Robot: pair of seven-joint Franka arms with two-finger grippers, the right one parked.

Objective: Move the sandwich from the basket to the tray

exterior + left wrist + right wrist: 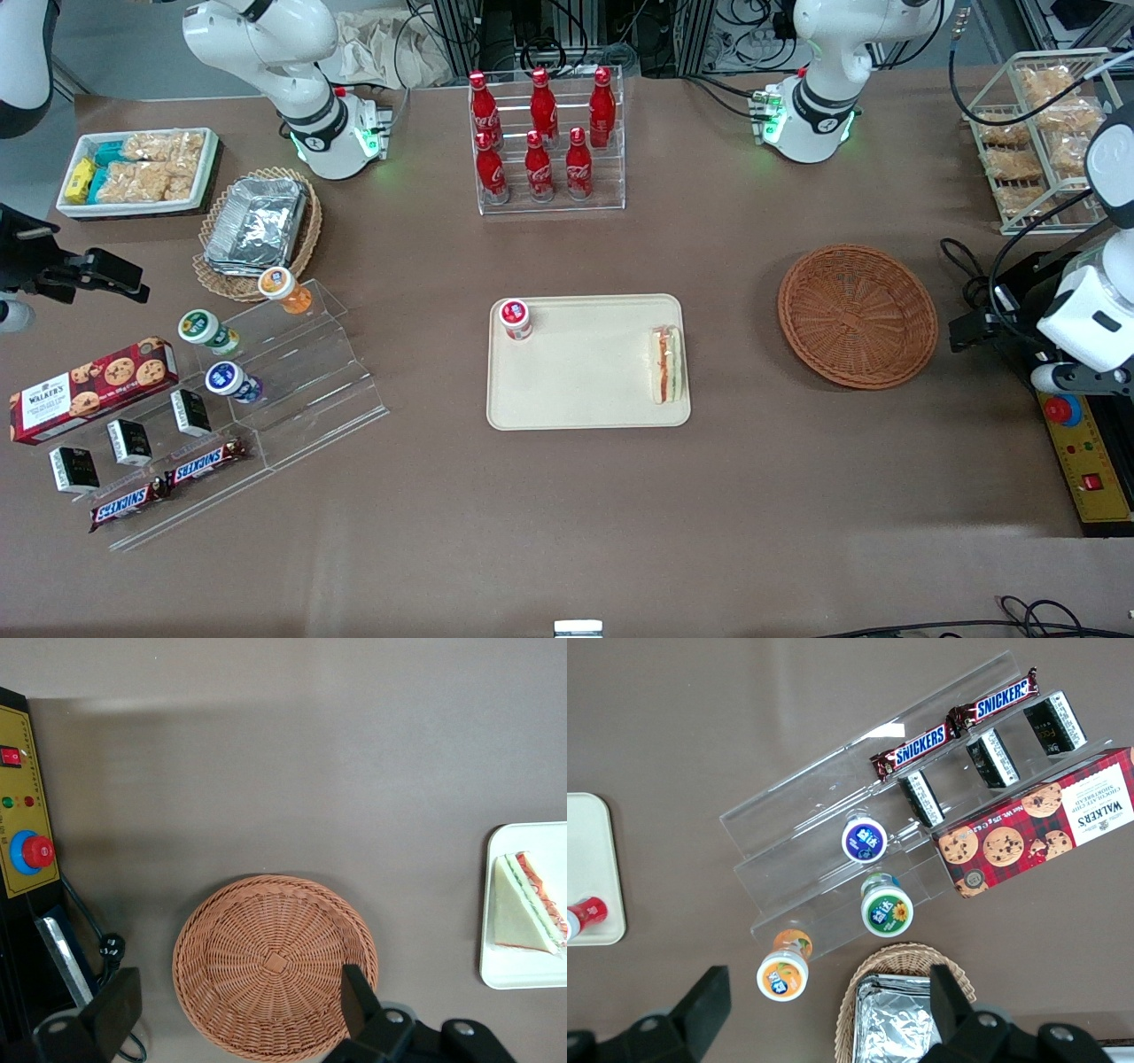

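One sandwich (666, 363), one beige tray (585, 390), one reddish woven basket (858, 315) on the desk. Six red cola bottles (539, 164) in their clear rack, three and three. Four small lidded cups: three on the clear steps (209, 330) and a red-lidded one (515, 318) on the tray. Two Snickers bars (205, 461), three little black boxes (129, 441), one cookie box (93, 388). One tan basket (301, 252) of foil containers, whose number I cannot tell. One white tray (133, 208) of snack packets. Two working hands (237, 1005) of mine, fingers spread, the left one above the reddish basket.
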